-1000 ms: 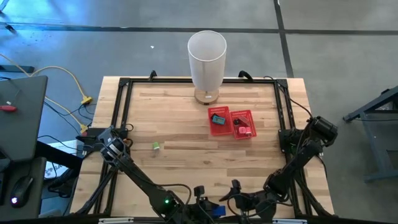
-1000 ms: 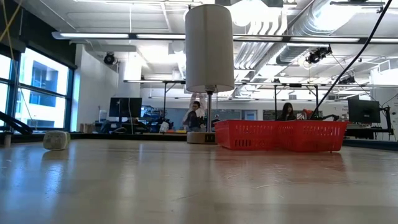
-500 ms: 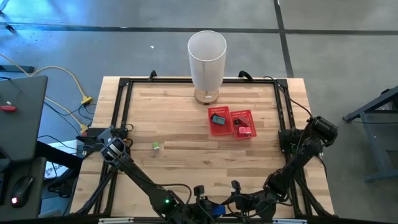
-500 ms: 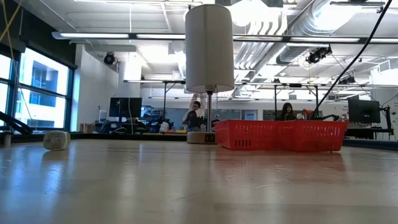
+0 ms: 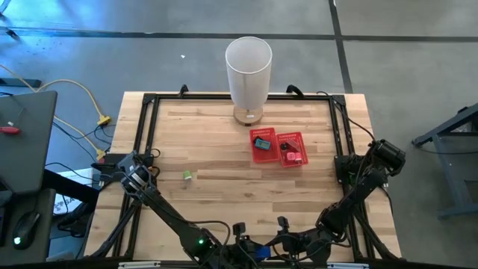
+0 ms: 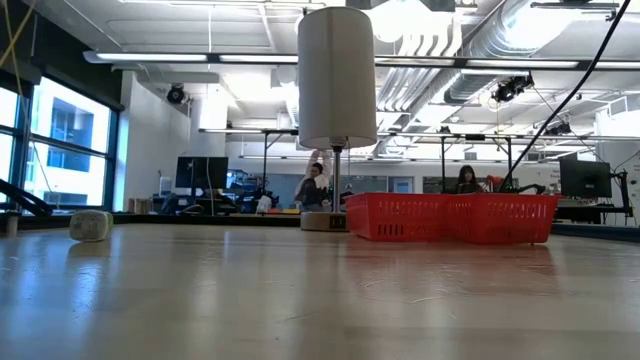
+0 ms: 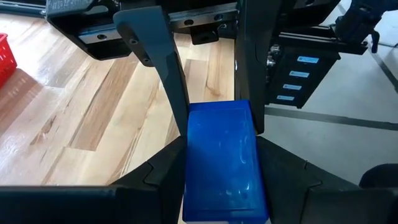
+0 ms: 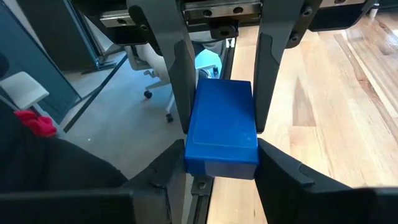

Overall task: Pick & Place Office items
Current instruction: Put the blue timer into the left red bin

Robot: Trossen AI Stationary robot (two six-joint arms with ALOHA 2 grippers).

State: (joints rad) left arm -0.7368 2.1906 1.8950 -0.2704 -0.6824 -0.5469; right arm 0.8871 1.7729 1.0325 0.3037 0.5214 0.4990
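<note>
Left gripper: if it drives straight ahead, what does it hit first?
The right gripper, facing it head-on. It and the left gripper both grip the same block, so it would likely push that into the right gripper's body almost at once.

A blue block [image 7: 224, 158] sits clamped at the counter's near edge; a small green piece [image 5: 187, 175] lies toward its left edge.

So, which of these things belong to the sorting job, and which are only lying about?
Job: blue block, gripped by left tool and right tool at the table's near edge; green piece on the table; teal piece and pink piece inside the red trays.
Lying about: white cylinder; yellow cables beside the table.
</note>
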